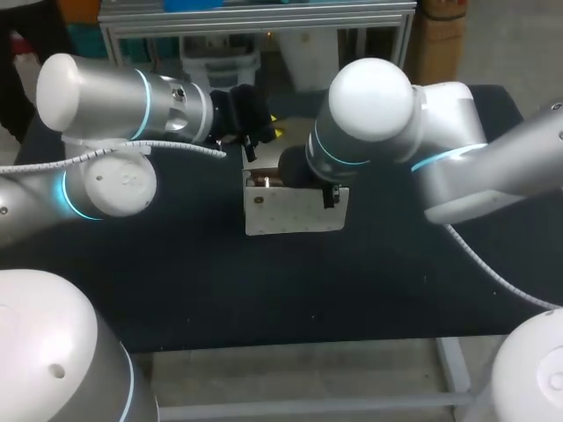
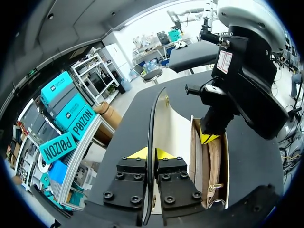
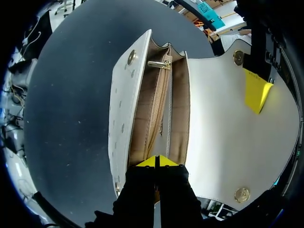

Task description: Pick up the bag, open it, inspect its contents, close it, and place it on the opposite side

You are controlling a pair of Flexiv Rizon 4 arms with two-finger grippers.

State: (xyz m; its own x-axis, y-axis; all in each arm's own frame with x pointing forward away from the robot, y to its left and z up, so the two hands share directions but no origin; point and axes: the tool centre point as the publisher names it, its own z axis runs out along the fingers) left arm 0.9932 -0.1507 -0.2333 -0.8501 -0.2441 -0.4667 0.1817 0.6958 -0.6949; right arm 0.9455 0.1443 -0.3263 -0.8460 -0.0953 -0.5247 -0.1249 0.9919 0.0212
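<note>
The white bag (image 3: 121,118) lies open on the dark table (image 3: 71,95) — its flap (image 3: 223,133) thrown back, with tan lining and a zip showing inside. The right gripper (image 3: 157,161) has its yellow tips pressed together over the bag's near end. The left gripper (image 3: 256,90) has the flap's edge pinched between its yellow fingers.

Dark, faintly speckled table top (image 1: 264,290)

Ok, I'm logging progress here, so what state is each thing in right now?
bag: standing, open at the top.
flap: lifted back off the bag.
left gripper: shut on the flap's edge.
right gripper: shut, tips at the bag's mouth.
</note>
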